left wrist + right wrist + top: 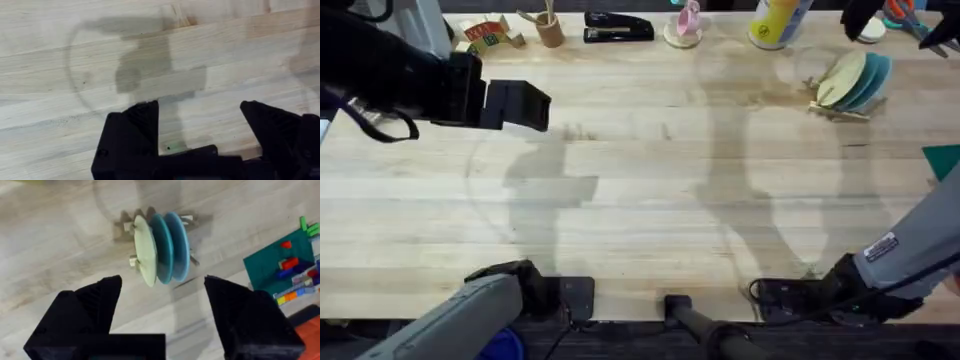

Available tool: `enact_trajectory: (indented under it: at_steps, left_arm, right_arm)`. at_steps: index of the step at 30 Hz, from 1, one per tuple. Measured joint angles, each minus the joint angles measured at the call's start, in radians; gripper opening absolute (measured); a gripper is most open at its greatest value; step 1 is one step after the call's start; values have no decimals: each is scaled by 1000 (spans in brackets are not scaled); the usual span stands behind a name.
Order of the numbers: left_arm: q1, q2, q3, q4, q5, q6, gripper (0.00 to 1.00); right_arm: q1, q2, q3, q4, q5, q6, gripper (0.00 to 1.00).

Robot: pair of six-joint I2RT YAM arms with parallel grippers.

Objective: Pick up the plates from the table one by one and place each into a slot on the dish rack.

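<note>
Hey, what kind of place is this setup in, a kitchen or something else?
Probably a workshop or lab bench, not a kitchen: a plank table with a stapler, a toy block board, and a small dish rack of plates.

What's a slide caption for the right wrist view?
Open right gripper above the dish rack, holding one cream plate and two teal plates upright.

The middle of the table [650, 190] is bare wood, so a gripper can pass freely there. Along the far edge stand a stapler [618, 27], a cup with sticks [549, 28] and a yellow bottle [777, 22]. The dish rack [840, 108], full with plates [857, 80], blocks the far right corner.
</note>
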Motion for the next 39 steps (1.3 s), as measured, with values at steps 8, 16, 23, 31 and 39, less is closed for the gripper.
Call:
enact_trajectory:
  at_steps: [8,16,23,31,39]
  left_arm:
    - [0,0,0,0,0,0,994]
    - [0,0,0,0,0,0,994]
    - [0,0,0,0,0,0,994]
    - [0,0,0,0,0,0,993]
    - [0,0,0,2,0,0,993]
  right_arm:
    - [0,-2,0,-32,0,0,992]
    - [0,-49,0,-87,0,0,990]
    - [0,-87,0,-117,-26,-4,991]
    - [0,-168,0,-140,-74,-19,993]
    - [0,-322,1,-196,-100,-28,993]
